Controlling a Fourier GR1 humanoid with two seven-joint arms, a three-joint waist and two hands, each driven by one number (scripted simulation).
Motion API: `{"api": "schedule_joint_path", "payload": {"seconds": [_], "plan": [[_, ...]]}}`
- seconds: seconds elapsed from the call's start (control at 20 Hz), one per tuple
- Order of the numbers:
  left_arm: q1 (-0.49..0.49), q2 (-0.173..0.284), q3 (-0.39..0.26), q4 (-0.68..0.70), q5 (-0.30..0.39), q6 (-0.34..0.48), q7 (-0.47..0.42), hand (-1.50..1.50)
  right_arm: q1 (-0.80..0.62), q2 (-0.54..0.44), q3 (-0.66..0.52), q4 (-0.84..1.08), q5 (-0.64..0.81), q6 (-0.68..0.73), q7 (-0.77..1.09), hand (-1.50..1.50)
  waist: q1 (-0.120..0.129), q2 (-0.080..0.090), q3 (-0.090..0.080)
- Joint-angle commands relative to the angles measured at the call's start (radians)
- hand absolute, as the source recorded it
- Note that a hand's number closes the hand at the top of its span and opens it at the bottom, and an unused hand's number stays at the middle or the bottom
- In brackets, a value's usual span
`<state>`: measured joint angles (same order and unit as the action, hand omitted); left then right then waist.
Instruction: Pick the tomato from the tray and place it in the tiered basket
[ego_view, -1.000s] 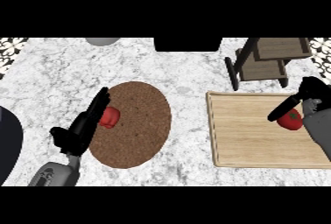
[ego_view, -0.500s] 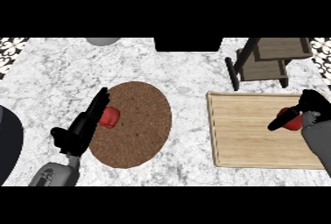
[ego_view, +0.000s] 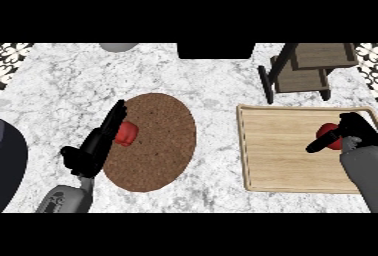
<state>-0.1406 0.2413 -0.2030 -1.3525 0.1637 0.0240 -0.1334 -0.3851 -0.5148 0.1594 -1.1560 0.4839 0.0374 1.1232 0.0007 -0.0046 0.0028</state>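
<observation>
Fingers of the right hand (ego_view: 348, 135) curl round the tomato (ego_view: 328, 135) over the wooden tray (ego_view: 284, 150); the left hand (ego_view: 100, 142) rests straight-fingered beside a brown mat (ego_view: 155, 145).

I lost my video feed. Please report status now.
Right hand curled on tomato, over tray. Left hand open by mat. Tiered basket unobstructed.

The left hand (ego_view: 94, 146) is resting low at the left with its fingers straight. The right hand (ego_view: 347, 134) is curling its fingers at the right edge.
</observation>
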Motion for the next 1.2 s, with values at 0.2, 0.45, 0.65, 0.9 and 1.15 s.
{"api": "schedule_joint_path", "payload": {"seconds": [0.2,0.45,0.65,0.9,1.15], "plan": [[0.036,0.002,0.044,0.105,-0.024,-0.058,-0.099,0.0,-0.017,0.054,-0.042,0.008,0.125,-0.105,-0.029,1.5,0.0,0.005,-0.003],[0.001,-0.02,0.051,-0.02,-0.021,-0.054,0.068,0.0,-0.008,0.081,-0.079,0.075,0.19,-0.138,-0.126,1.5,0.003,0.005,-0.003],[-0.049,-0.077,0.056,0.119,-0.059,-0.048,-0.013,0.0,-0.068,0.098,-0.078,0.019,0.236,-0.083,-0.03,1.5,-0.002,0.006,-0.003],[0.041,-0.021,0.081,0.029,-0.045,-0.043,0.009,0.0,0.017,0.072,-0.09,-0.204,0.301,-0.026,0.242,1.5,-0.055,-0.019,-0.009],[0.074,-0.008,0.114,0.023,-0.025,-0.033,0.022,0.0,0.072,0.038,-0.175,-0.303,0.379,-0.033,0.335,1.5,-0.12,-0.044,-0.017]]}}
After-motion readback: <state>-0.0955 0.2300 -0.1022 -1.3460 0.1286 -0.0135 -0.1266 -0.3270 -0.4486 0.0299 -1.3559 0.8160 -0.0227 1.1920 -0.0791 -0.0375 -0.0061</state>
